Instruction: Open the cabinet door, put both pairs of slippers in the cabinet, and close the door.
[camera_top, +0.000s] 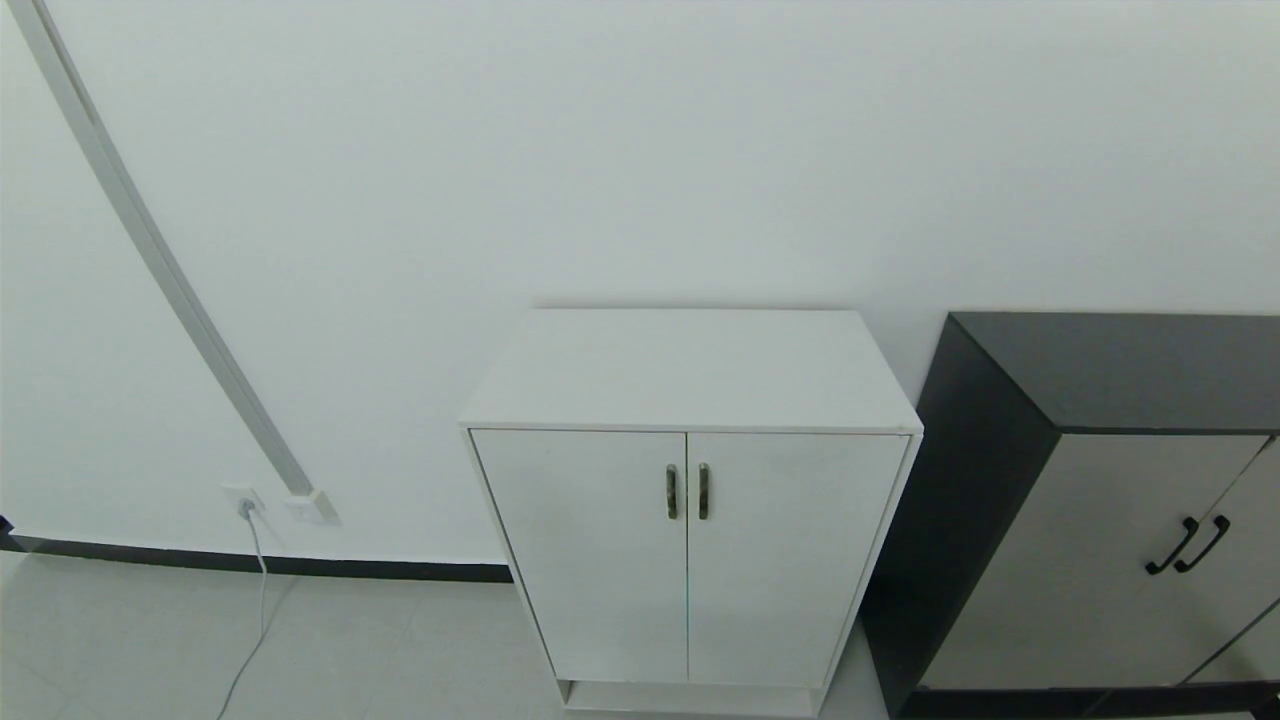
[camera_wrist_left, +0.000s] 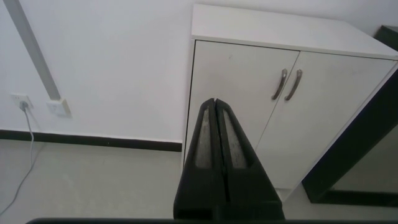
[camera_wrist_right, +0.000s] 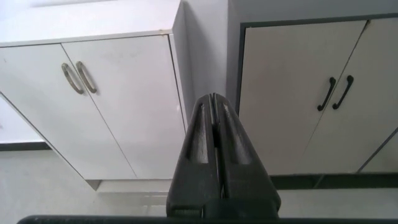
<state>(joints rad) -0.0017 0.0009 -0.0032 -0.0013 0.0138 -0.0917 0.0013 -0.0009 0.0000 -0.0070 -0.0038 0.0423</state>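
A white two-door cabinet (camera_top: 688, 540) stands against the wall, both doors shut, with two metal handles (camera_top: 687, 491) side by side at the middle. The left wrist view has my left gripper (camera_wrist_left: 215, 102) shut and empty, held off in front of the cabinet's (camera_wrist_left: 273, 112) left door. My right gripper (camera_wrist_right: 213, 99) is shut too, with nothing in it, and it sits in front of the gap between the white cabinet (camera_wrist_right: 99, 93) and the dark one.
A dark cabinet (camera_top: 1090, 500) with grey doors and black handles (camera_top: 1187, 545) stands right beside the white one. On the wall to the left are a socket (camera_top: 244, 497) with a cable running down to the floor and a slanting cable duct (camera_top: 150, 250). Pale floor lies in front.
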